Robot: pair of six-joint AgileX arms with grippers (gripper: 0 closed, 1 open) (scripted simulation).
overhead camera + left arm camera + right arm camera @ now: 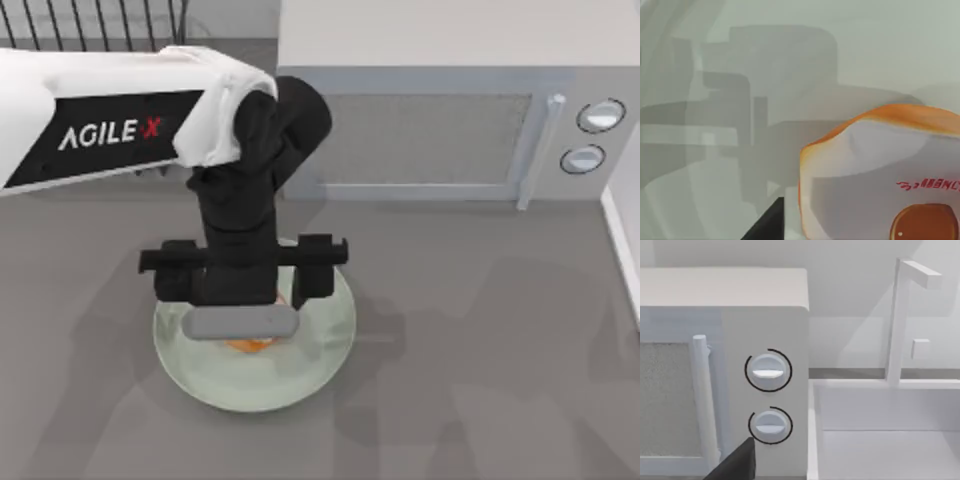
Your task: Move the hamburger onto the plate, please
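Note:
The hamburger, orange and white with a red-orange centre, lies on the pale mint-green plate at the table's front left. My left gripper hangs straight over it and hides most of it from above. In the left wrist view the hamburger rests on the plate. One dark fingertip stands beside it with a small gap, so the gripper is open. My right gripper is parked off to the right, facing the microwave's knobs.
A white microwave with two round knobs stands at the back, just behind the plate. A white tray with an upright post sits to its right. A dark wire rack is at the back left.

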